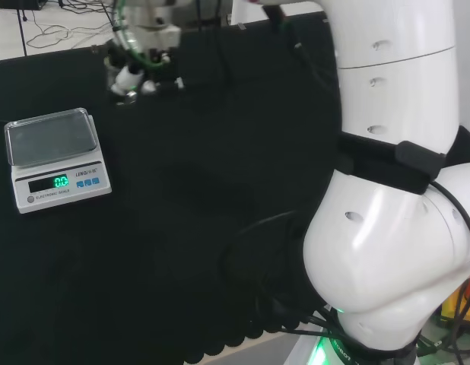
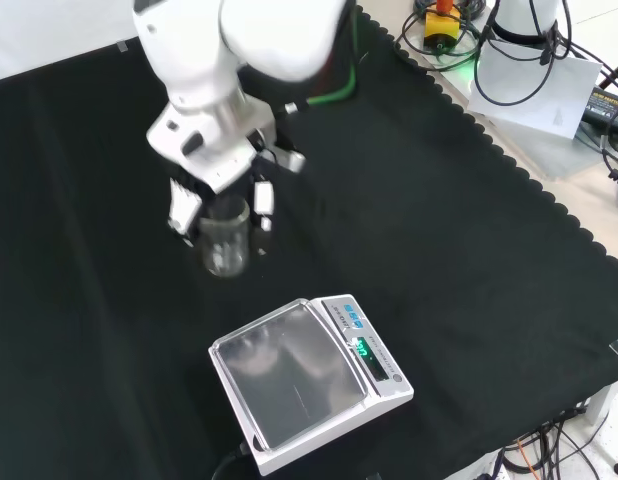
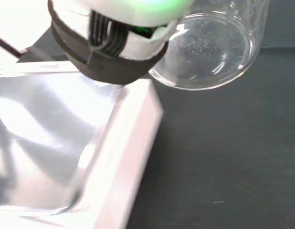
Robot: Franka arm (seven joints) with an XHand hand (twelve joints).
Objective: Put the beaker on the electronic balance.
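Head view: I see the electronic balance (image 1: 58,158) at the left of the black cloth (image 1: 204,220), its steel pan bare and its display lit. The hand (image 1: 136,72) is at the far edge of the cloth, beyond the balance and a little to its right. Its fingers point downward, but I cannot make out the beaker from here. The arm's white links occupy the right of this view.

Front view: the hand (image 2: 214,165) comes down from the top, and its fingers are curled round a clear beaker (image 2: 225,236), one on each side of the glass wall. The beaker is upright and looks empty. It appears to be off the cloth, though I cannot confirm that. The balance (image 2: 307,382) is nearer the camera and slightly right, near the beaker but apart from it, with nothing on its pan.

Wrist view: the beaker's round base (image 3: 205,52) shows past a finger (image 3: 114,40), beside the corner of the balance pan (image 3: 52,143) and not yet over it.

Assessment: the grasp is made and the carry to the balance is in hand. The next move calls for bringing the beaker over the middle of the pan, lowering it upright until it rests there, then opening the fingers.
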